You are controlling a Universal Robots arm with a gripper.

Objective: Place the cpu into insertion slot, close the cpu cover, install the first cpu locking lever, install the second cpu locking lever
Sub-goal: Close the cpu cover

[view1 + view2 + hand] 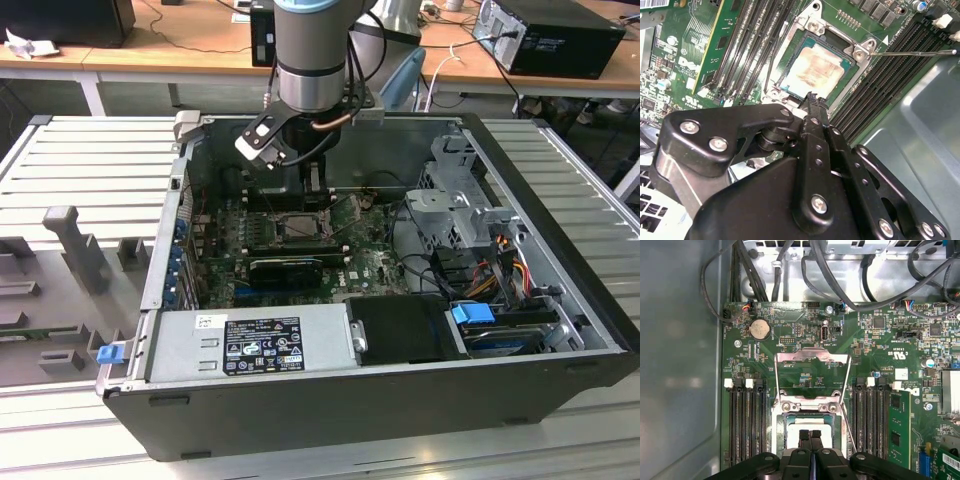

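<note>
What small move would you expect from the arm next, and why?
Probably lift clear and head for the cover: the cpu already lies in the slot, the cover stands swung open beyond it, and the shut gripper hangs at the cpu's edge, holding nothing.

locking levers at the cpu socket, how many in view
2, second wrist view: one lever juts from the socket corner across memory slots, the other lever runs along its opposite side
</note>
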